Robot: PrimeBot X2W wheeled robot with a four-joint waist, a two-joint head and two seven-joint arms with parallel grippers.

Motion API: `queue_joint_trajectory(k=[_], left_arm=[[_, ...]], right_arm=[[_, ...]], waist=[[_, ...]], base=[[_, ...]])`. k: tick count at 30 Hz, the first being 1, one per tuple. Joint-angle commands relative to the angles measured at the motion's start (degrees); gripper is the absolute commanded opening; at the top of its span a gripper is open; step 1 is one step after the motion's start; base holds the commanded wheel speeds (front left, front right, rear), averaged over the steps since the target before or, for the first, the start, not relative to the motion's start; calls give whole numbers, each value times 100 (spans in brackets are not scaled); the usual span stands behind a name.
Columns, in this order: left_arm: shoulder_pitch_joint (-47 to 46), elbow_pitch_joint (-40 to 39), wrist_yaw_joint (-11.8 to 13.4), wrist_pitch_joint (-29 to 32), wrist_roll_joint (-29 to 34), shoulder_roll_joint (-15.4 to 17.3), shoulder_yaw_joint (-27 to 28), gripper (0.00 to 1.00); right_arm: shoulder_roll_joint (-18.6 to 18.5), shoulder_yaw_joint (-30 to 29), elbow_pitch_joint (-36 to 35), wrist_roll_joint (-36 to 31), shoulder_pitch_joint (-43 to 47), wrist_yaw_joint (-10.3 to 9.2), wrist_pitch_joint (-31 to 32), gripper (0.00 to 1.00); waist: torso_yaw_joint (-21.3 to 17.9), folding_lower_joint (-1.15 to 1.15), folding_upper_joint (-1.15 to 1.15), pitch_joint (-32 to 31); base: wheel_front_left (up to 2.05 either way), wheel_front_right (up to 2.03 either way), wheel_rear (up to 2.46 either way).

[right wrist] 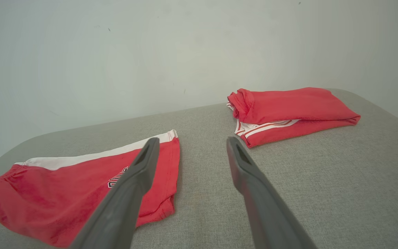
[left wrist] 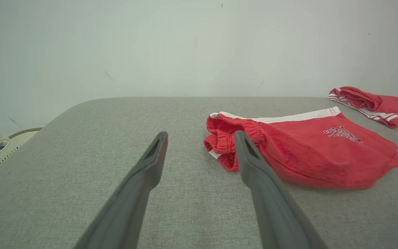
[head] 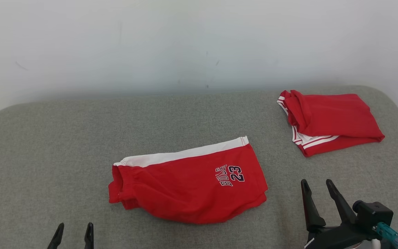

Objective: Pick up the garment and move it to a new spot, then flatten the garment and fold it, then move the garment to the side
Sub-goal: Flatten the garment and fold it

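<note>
The garment (head: 188, 185) is a pair of red shorts with a white side stripe and a "23" print, lying folded in half in the middle of the grey table (head: 47, 155). It also shows in the left wrist view (left wrist: 309, 152) and the right wrist view (right wrist: 81, 193). My left gripper (head: 74, 226) is open at the near edge, left of the shorts and apart from them (left wrist: 200, 136). To the right of the shorts, my right gripper (head: 317, 183) hangs open with nothing between its fingers (right wrist: 190, 142).
A second red garment (head: 327, 119) with white trim lies folded at the table's far right (right wrist: 288, 112) (left wrist: 375, 105). A pale wall (head: 199, 45) runs behind the table. Beyond the table's left edge, a white appliance (left wrist: 2, 148) shows.
</note>
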Motion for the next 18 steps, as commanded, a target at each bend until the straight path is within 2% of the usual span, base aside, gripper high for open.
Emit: queue_joint_trajectory(k=[1,10,18], left_arm=[[23,-16,4,-24,-23,38,1,100],[-71,12,36,-58,-15,6,-101,100],[-148,76,0,-54,-21,-49,-255,100]], right_arm=[[-1,9,5,-23,43,0,-28,100],[-188,2,479,105,-322,0,118,100],[-412,131,1605,312,-1242,0,414,100]], waist=[[4,0,0,0],[178,0,0,20],[447,0,0,77]], base=[[0,0,0],[0,0,0],[0,0,0]])
